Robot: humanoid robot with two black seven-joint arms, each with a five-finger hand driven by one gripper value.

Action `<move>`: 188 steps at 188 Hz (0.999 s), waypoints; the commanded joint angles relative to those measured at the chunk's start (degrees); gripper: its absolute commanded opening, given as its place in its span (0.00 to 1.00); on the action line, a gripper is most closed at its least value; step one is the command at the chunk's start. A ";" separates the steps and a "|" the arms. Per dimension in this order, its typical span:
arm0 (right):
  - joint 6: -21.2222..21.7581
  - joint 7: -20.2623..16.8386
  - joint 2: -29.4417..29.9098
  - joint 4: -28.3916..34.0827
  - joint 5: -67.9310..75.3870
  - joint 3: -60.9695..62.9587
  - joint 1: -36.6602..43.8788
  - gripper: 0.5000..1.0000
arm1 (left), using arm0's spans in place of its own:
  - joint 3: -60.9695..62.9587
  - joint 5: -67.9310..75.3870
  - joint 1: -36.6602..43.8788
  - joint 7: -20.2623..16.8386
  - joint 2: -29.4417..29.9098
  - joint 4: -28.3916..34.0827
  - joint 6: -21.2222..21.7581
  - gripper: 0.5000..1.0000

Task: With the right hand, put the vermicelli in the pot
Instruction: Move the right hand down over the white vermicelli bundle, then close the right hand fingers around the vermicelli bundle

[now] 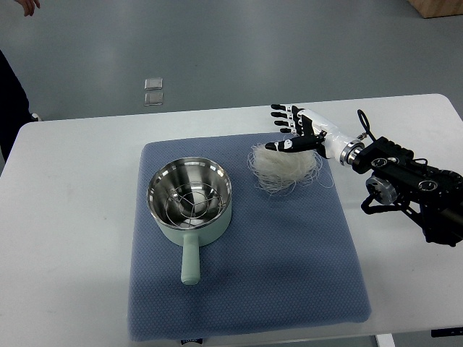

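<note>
A pale nest of vermicelli (284, 169) lies on the blue mat (289, 267), right of the pot. The mint-green pot (191, 201) has a steel inside with a wire rack in it, and its handle points toward the near edge. My right hand (291, 130) comes in from the right and hovers at the far right edge of the vermicelli. Its fingers are spread, the thumb reaching down over the noodles' top; nothing is held. The left hand does not show.
The white table (72, 217) carries the mat. A person's dark sleeve (10, 87) stands at the left edge, with a hand at the top left corner. Two small clear squares (153, 91) lie on the floor beyond the table.
</note>
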 commanded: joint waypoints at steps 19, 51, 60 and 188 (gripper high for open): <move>0.11 0.31 -1.59 -0.07 -7.47 -5.80 3.29 0.85 | 0.00 0.00 -0.01 -0.06 0.00 0.00 -0.06 1.00; 0.11 1.89 -3.17 -0.07 -11.77 -12.65 7.42 0.85 | 0.00 0.00 -0.01 -0.06 0.00 0.00 -0.06 1.00; 0.11 1.89 -3.26 -0.07 -12.57 -14.15 8.39 0.85 | 0.00 0.00 -0.01 0.03 0.00 0.00 0.03 1.00; -0.42 1.63 -2.47 -4.73 -16.44 -25.13 12.08 0.85 | 0.00 0.00 -0.01 -0.06 0.00 0.00 0.03 1.00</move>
